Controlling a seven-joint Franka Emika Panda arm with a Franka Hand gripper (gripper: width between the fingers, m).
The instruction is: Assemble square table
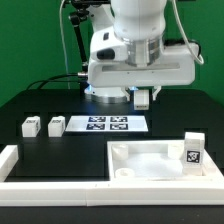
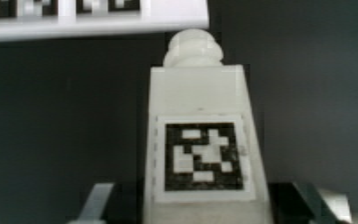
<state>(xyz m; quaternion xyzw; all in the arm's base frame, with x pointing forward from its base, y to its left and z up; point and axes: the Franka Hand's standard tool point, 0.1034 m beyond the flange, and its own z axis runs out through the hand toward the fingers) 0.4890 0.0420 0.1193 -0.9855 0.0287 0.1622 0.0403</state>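
The square table's white slab (image 1: pixel 150 165) lies rim up at the front of the exterior view's right. One tagged leg block (image 1: pixel 192 150) stands upright at its right corner. Two more leg blocks (image 1: pixel 30 127) (image 1: pixel 55 126) sit on the black table at the left. My gripper (image 1: pixel 143 98) hangs above the table in front of the marker board, shut on another leg block (image 2: pixel 197 110). In the wrist view that block fills the middle, tag facing the camera and threaded nub (image 2: pixel 194 45) pointing away. The gripper (image 2: pixel 202 208) has its fingers (image 2: pixel 101 200) on either side of the block.
The marker board (image 1: pixel 105 124) (image 2: pixel 87 20) lies flat in the middle of the table. A long white border rail (image 1: pixel 12 160) runs along the left and front edges. Cables and a green backdrop stand behind the arm.
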